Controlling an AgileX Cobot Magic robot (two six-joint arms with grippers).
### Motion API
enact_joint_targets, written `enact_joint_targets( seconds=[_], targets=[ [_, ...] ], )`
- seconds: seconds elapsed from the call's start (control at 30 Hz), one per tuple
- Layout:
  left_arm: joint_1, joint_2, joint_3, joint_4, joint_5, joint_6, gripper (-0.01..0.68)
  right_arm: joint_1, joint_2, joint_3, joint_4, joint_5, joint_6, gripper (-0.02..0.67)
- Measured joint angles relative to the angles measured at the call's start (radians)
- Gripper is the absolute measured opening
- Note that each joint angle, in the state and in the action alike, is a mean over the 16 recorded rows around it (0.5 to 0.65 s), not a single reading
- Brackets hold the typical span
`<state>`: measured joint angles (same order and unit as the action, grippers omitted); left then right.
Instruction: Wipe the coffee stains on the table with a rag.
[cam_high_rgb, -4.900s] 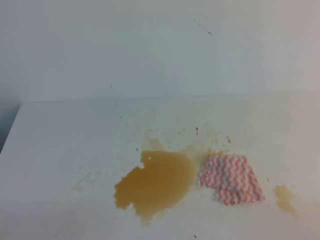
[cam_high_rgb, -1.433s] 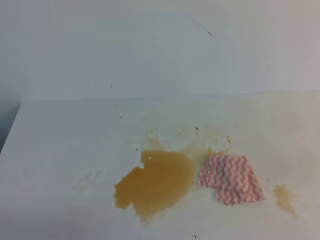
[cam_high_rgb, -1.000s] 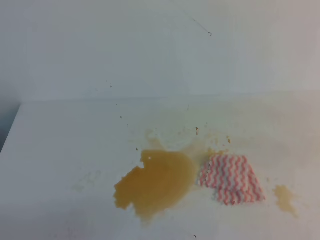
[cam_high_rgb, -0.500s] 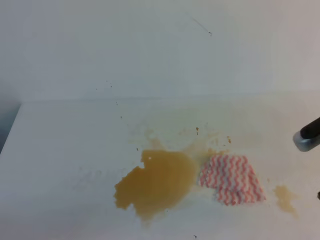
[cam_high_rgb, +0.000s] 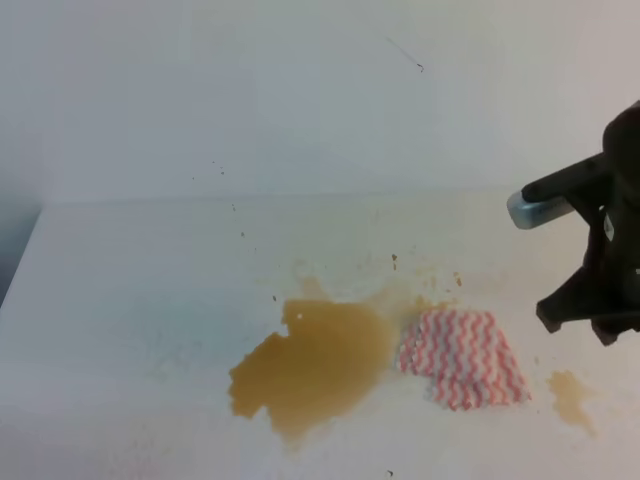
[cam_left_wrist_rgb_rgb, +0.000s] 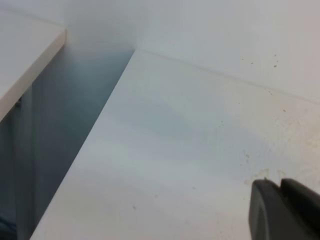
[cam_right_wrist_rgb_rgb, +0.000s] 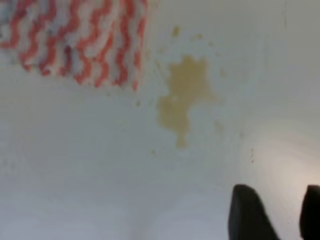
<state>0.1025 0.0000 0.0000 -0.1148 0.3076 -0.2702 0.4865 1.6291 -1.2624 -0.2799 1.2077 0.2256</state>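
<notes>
rag (cam_high_rgb: 462, 357): we find it lying flat on the tabletop (cam_high_rgb: 130, 300), at about 3 o'clock of the big coffee puddle (cam_high_rgb: 312, 365), its left edge touching the liquid.
small blotch (cam_high_rgb: 571, 397): at 3 o'clock of the rag, apart from it.
handling: we judge the cloth thin, light and limp; it will likely fold and drag, and grow heavier once soaked.
where to hold: we would pinch a dry wrinkle near its middle or right edge.
right gripper (cam_right_wrist_rgb_rgb: 274, 212): above the tabletop at 2 o'clock of the rag, jaws apart, holding nothing.
left gripper (cam_left_wrist_rgb_rgb: 282, 212): by the tabletop's left edge, jaws together, holding nothing.
</notes>
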Motion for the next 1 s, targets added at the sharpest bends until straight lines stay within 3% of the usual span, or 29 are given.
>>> enact_joint_targets(
  seconds=[0.23,0.37,0.53,1.0],
  targets=[
    [0.0,0.0,0.0,0.0,0.0,0.0,-0.003,0.0,0.117,-0.129,0.042,0.006,-0.002,0.454],
    [0.0,0.0,0.0,0.0,0.0,0.0,-0.003,0.0,0.212,-0.204,0.083,0.007,-0.012,0.541],
    [0.0,0.0,0.0,0.0,0.0,0.0,-0.003,0.0,0.342,-0.296,0.142,0.007,-0.03,0.573],
    [0.0,0.0,0.0,0.0,0.0,0.0,-0.003,0.0,0.527,-0.414,0.223,-0.033,-0.066,0.574]
  ],
)
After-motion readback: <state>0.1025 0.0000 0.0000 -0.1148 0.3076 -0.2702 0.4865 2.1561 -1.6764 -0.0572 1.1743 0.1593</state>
